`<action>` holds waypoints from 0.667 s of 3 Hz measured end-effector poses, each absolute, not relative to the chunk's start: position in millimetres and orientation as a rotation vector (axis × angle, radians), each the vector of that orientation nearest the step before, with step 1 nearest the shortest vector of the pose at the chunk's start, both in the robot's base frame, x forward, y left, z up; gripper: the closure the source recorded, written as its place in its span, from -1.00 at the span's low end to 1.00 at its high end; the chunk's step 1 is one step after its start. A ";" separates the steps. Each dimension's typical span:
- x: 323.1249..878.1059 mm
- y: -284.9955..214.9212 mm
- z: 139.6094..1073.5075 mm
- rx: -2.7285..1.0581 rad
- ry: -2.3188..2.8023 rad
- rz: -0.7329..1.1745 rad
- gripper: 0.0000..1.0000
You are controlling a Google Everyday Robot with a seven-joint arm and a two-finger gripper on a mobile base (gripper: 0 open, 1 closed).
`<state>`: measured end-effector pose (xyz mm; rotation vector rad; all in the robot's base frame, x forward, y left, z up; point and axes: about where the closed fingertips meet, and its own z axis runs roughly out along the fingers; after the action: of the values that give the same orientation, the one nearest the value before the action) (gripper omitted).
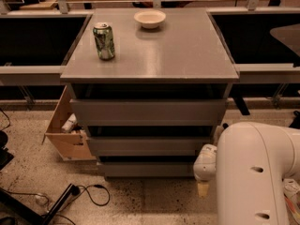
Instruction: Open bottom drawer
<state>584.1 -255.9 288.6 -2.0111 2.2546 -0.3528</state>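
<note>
Camera view: hand (203, 190) points down by right end of bottom drawer (145, 168); grip state unreadable.

No readable text anywhere, not even on the green can (104, 41).

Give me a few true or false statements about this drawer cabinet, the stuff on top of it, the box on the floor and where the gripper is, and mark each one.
1. A green can stands upright on the cabinet top. True.
2. The white bowl sits on the floor. False: it rests on the cabinet top, near the back edge.
3. The gripper hangs low by the right end of the bottom drawer. True.
4. The cardboard box stands on the right side of the cabinet. False: it is on the left side in the camera view, on the floor.
5. The bottom drawer is pulled far out, showing its tray. False: only its flat front shows.
</note>
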 end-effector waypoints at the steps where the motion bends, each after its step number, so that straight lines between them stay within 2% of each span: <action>1: 571.2 -245.2 250.4 -2.029 2.204 -0.280 -1.00; 2: 574.4 -228.9 207.3 -2.046 2.099 -0.228 -1.00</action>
<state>574.4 -228.9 207.3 -2.0455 2.0987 -0.2280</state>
